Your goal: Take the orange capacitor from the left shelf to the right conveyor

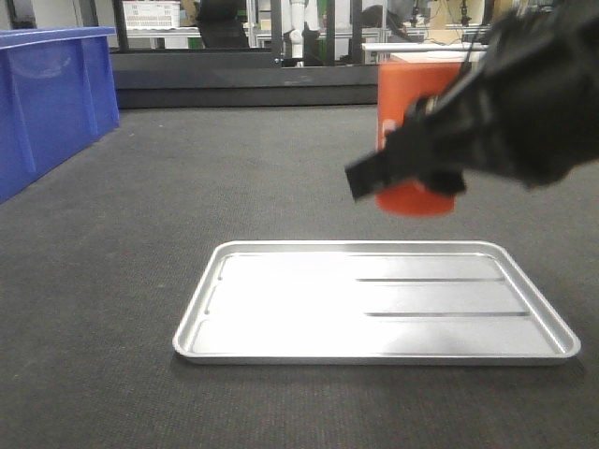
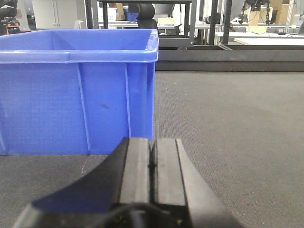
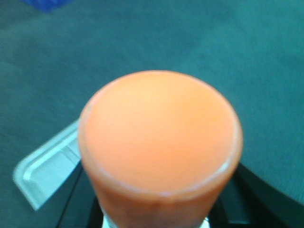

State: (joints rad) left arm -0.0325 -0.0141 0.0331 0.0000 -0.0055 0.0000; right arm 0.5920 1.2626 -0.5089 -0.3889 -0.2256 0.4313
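One capacitor (image 1: 407, 89), clamped in your right gripper (image 1: 412, 164) above the belt (image 1: 140, 187), could topple toward the tray (image 1: 281, 346) if released high.

Workshop beyond — dark metal uprights (image 2: 212, 19), black office chair (image 2: 147, 16), pale workbenches (image 2: 268, 42), bright even light

Surface: conveyor belt (image 1: 140, 215), dark grey, felt-like, flat, spanning the whole width of the front view.
Items lying on it: 2.
Item 1: steel tray (image 1: 374, 309), shallow, shiny, rounded corners, raised rim, 2 lengthwise grooves; lies flat, near centre.
Item 2: blue plastic crate (image 1: 47, 103), open-topped, ribbed walls; stands far left, well apart from the steel tray.
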